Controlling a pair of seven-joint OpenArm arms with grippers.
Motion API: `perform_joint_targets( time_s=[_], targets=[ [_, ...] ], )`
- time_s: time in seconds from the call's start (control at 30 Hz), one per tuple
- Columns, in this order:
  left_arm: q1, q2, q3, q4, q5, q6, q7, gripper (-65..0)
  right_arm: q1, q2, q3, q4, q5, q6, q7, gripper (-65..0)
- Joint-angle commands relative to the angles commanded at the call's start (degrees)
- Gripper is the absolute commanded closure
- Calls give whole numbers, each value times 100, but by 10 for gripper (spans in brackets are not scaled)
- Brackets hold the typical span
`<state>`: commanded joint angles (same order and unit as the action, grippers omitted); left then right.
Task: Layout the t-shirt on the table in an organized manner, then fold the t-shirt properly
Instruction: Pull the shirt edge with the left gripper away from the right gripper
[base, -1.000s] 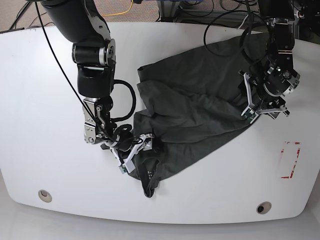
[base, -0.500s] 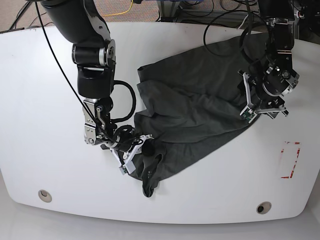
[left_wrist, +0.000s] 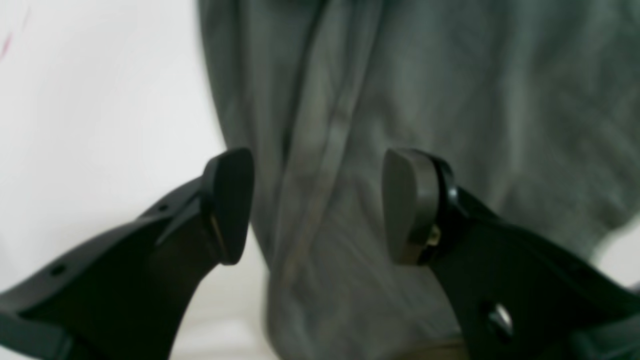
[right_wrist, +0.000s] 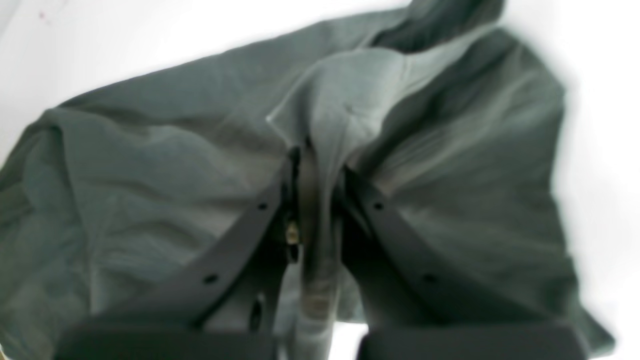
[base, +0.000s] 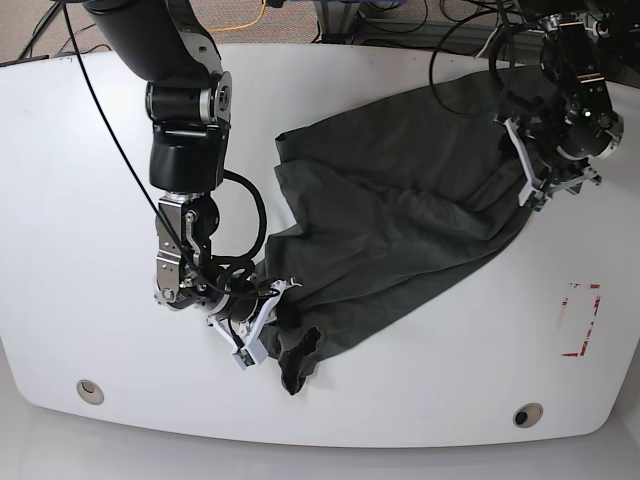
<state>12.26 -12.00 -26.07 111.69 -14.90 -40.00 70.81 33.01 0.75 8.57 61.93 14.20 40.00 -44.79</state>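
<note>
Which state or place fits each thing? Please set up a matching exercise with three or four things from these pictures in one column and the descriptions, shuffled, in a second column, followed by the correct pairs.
Things:
1. left gripper
2. right gripper
3. t-shirt
4. red tape rectangle

Descriptions:
A. clamped on a fold of fabric
B. marked on the table, apart from the cloth
C. jaws apart above the cloth
D. dark grey, lying crumpled

Pairs: 1-C, 2-A, 3-D, 4-B

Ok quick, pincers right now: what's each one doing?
Left pincer: open, jaws straddling a fold of the t-shirt without gripping it.
Right pincer: closed on a pinched ridge of the t-shirt.
</note>
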Motion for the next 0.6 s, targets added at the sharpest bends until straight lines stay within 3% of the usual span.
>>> perform_joint_targets(
  time_s=[0.2, 0.33, 0.6],
  targets=[
    [422, -62, -879, 0, -273, 0, 0, -383, -97, 0, 0, 343, 0, 0, -176, 0],
    [730, -246, -932, -18, -273, 0, -9, -383, -185, 0, 0, 510, 9, 0, -237, 0],
    [949, -255, -958, -53, -193, 0, -9, -383, -325, 0, 0, 642, 44, 0, -264, 0]
  ],
)
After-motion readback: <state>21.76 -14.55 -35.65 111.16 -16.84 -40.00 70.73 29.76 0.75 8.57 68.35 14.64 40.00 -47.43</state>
